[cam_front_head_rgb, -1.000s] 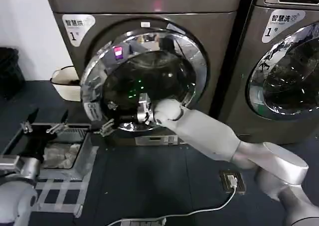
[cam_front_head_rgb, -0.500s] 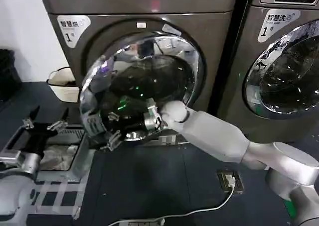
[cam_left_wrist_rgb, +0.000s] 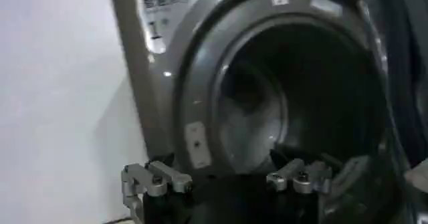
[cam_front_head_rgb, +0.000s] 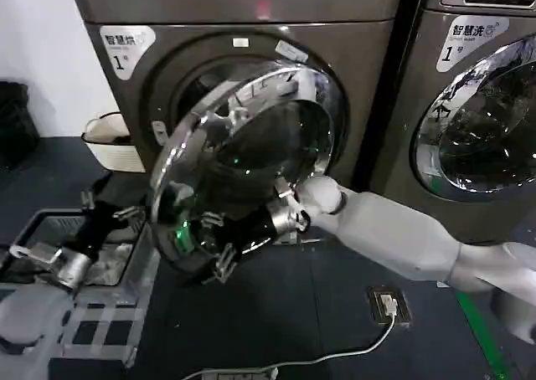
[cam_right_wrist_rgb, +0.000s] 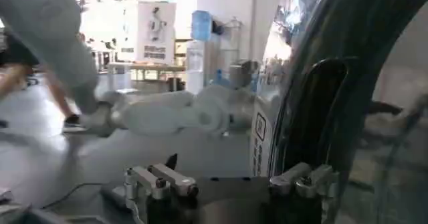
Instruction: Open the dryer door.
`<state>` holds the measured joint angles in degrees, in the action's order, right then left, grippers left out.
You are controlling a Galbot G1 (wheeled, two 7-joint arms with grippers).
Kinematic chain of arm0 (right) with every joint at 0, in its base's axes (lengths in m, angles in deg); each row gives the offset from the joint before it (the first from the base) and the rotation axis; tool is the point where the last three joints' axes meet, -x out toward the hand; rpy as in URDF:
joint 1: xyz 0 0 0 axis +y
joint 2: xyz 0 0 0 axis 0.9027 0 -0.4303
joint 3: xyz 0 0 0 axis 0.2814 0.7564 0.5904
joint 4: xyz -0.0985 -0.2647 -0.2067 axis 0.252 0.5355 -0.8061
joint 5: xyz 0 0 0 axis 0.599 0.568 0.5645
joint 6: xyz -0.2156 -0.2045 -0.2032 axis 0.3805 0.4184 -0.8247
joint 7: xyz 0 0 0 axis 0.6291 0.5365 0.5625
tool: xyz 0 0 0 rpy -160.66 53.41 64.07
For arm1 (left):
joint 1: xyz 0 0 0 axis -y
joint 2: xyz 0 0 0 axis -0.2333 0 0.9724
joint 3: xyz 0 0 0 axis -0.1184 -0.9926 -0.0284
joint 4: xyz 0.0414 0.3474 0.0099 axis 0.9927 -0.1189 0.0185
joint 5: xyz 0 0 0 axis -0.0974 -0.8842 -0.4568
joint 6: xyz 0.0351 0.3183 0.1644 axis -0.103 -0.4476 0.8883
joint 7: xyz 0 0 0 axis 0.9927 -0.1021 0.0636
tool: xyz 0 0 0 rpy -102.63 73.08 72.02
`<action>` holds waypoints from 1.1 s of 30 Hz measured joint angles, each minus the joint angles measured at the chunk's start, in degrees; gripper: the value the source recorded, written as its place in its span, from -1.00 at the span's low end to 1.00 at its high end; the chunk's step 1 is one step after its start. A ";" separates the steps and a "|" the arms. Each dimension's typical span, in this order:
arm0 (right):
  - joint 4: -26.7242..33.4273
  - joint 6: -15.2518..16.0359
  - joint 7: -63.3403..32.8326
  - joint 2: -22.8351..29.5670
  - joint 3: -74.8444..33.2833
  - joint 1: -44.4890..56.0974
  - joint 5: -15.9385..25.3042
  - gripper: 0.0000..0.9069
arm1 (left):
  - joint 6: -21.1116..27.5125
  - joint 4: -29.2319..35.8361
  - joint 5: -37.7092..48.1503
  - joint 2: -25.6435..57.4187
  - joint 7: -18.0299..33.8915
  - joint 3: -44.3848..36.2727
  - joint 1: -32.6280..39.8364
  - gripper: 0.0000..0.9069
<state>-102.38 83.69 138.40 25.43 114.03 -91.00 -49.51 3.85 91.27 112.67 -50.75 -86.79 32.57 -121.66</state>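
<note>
The dryer door (cam_front_head_rgb: 243, 166), a round chrome-rimmed disc with dark glass, stands swung partly out from the front of the dryer (cam_front_head_rgb: 251, 28), hinged on its right side, so that the dark drum opening (cam_front_head_rgb: 201, 87) shows behind its upper left edge. The right pincer (cam_front_head_rgb: 219, 261) reaches in from the right at the door's lower edge, its arm crossing in front of the machine's base; the fingers sit against the lower left rim of the door, spread apart, and whether they actually grip the rim cannot be told. In the right wrist view the door's dark curved edge (cam_right_wrist_rgb: 321, 112) rises just beside one finger. The left pincer (cam_front_head_rgb: 105, 213) hovers low at the left, released, well apart from the door, above a grey tray (cam_front_head_rgb: 50, 229) on the floor.
</note>
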 joint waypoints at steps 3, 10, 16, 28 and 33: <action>-1.95 0.14 1.88 -2.03 0.82 -0.67 -0.74 1.00 | -1.62 -0.72 1.35 1.88 -1.62 -1.66 -0.01 1.00; -6.25 -0.25 5.24 -7.16 2.70 -2.72 -2.26 1.00 | -5.68 -1.36 3.89 6.88 -4.87 -5.47 -1.05 1.00; -8.73 -1.09 8.03 -11.09 3.00 -3.09 -2.45 1.00 | -9.26 -1.29 3.60 10.41 -9.41 -8.01 -0.98 1.00; -11.95 -1.99 12.01 -18.55 3.02 -2.51 -1.84 1.00 | -12.78 0.18 0.75 14.28 -13.85 -11.92 -0.13 1.00; -12.94 -2.26 13.69 -21.75 2.94 -2.21 -0.93 1.00 | -14.08 1.71 -0.94 15.20 -15.27 -13.76 0.61 1.00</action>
<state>-115.32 81.43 152.09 3.68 116.98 -93.21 -50.44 -10.23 92.98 111.73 -35.55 -102.05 18.81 -121.05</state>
